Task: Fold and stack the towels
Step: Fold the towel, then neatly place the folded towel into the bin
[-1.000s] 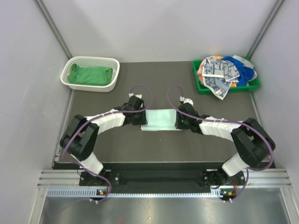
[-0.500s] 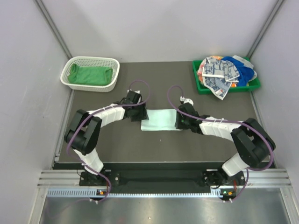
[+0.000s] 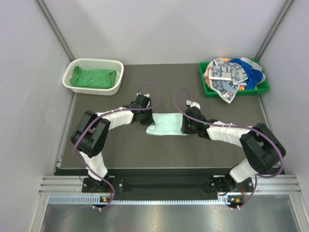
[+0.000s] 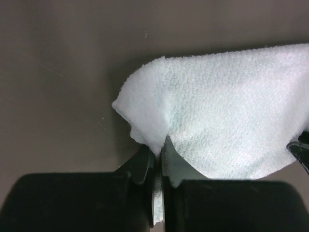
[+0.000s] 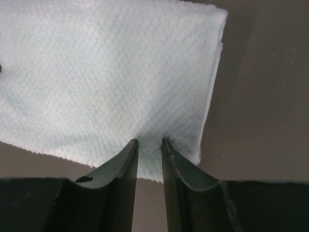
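Green towel (image 3: 91, 78) done in basket (image 3: 96, 61) at 10 o'clock; pile (image 3: 231, 75) at 1 o'clock still left. L gripper (image 4: 158, 152) clamps mint towel, R gripper (image 5: 149, 142) part-open at its edge, mid-fold.

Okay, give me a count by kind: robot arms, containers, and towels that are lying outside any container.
Robot arms: 2, left arm and right arm
Containers: 2, white mesh basket and green tray
Towels outside a container: 1, pale mint towel
Total: 5
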Robot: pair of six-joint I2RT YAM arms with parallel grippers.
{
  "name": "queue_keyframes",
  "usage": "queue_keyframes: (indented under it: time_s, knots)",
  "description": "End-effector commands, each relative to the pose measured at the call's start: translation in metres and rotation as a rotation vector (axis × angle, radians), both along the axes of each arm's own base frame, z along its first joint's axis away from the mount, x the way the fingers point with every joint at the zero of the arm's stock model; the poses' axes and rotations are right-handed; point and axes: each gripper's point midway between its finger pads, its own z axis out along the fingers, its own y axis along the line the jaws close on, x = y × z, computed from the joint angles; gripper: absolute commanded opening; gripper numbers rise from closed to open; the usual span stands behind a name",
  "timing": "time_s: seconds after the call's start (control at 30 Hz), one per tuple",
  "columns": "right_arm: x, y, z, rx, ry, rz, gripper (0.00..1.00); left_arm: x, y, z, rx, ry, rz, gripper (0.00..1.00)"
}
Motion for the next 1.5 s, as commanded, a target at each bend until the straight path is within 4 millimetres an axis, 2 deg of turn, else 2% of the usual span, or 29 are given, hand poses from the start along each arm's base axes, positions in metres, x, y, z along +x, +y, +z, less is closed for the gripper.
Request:
queue_keyframes:
  time_s: [0.0,0.07,0.13,0.2,0.23,0.27,0.3,0.33,0.37,0.4,0.43,0.47,0.5,0.53,0.57,0.6,0.63,0.67,0.73,0.77,0.8,0.87,1.03,1.3,1.47]
  knots:
    - [0.005,0.0,0.017,0.026,-0.038,0.006,0.27,-0.032,0.027,-0.047,0.179,0.14,0.021,0.0]
    - [0.007,0.002,0.028,0.04,-0.055,0.011,0.27,-0.02,0.032,-0.039,0.238,0.094,0.038,0.0]
    - [0.01,0.005,0.044,0.056,-0.074,0.023,0.29,-0.002,0.049,-0.023,0.369,0.035,0.095,0.0]
    - [0.016,0.009,0.072,0.078,-0.121,0.034,0.34,0.01,0.06,-0.014,0.469,0.001,0.109,0.0]
    - [0.021,0.011,0.092,0.089,-0.155,0.037,0.36,0.026,0.068,-0.002,0.543,-0.04,0.132,0.0]
    - [0.018,0.009,0.093,0.08,-0.151,0.043,0.37,0.035,0.072,0.004,0.584,-0.065,0.142,0.0]
    - [0.024,0.011,0.11,0.092,-0.183,0.042,0.37,0.044,0.075,0.011,0.618,-0.09,0.151,0.0]
    - [0.026,0.011,0.121,0.099,-0.201,0.042,0.37,0.061,0.072,0.027,0.632,-0.137,0.172,0.0]
    - [0.026,0.011,0.127,0.092,-0.208,0.05,0.38,0.068,0.083,0.027,0.722,-0.147,0.174,0.0]
    - [0.03,0.012,0.14,0.1,-0.229,0.05,0.38,0.076,0.085,0.031,0.751,-0.16,0.179,0.0]
    - [0.031,0.012,0.148,0.106,-0.244,0.053,0.38,0.094,0.081,0.047,0.76,-0.206,0.199,0.0]
    - [0.032,0.012,0.152,0.103,-0.25,0.059,0.39,0.103,0.093,0.044,0.848,-0.211,0.196,0.0]
    - [0.034,0.013,0.16,0.111,-0.264,0.063,0.39,0.112,0.095,0.047,0.879,-0.231,0.202,0.0]
    - [0.035,0.014,0.163,0.112,-0.269,0.067,0.39,0.127,0.094,0.06,0.888,-0.266,0.224,0.0]
    - [0.036,0.015,0.166,0.111,-0.272,0.073,0.39,0.136,0.103,0.052,0.933,-0.251,0.219,0.0]
    - [0.038,0.016,0.172,0.119,-0.282,0.078,0.39,0.15,0.107,0.067,0.955,-0.284,0.259,0.0]
    - [0.039,0.018,0.172,0.117,-0.279,0.082,0.39,0.157,0.112,0.069,0.976,-0.286,0.268,0.0]
    - [0.041,0.019,0.176,0.12,-0.288,0.09,0.39,0.164,0.125,0.062,1.028,-0.269,0.272,0.0]
    - [0.042,0.022,0.178,0.126,-0.289,0.102,0.39,0.181,0.138,0.081,1.084,-0.308,0.334,0.0]
    - [0.043,0.023,0.179,0.124,-0.294,0.107,0.39,0.187,0.148,0.078,1.121,-0.298,0.33,0.0]
    - [0.044,0.025,0.181,0.13,-0.299,0.115,0.39,0.197,0.154,0.091,1.144,-0.34,0.381,0.0]
    - [0.045,0.027,0.18,0.129,-0.294,0.124,0.39,0.207,0.165,0.097,1.194,-0.358,0.39,0.0]
    - [0.051,0.034,0.172,0.128,-0.282,0.142,0.38,0.234,0.183,0.125,1.227,-0.466,0.48,0.0]
    - [0.06,0.044,0.156,0.119,-0.249,0.16,0.38,0.256,0.198,0.162,1.266,-0.573,0.514,0.0]
    - [0.061,0.048,0.148,0.123,-0.231,0.17,0.38,0.271,0.232,0.178,1.262,-0.605,0.582,0.0]
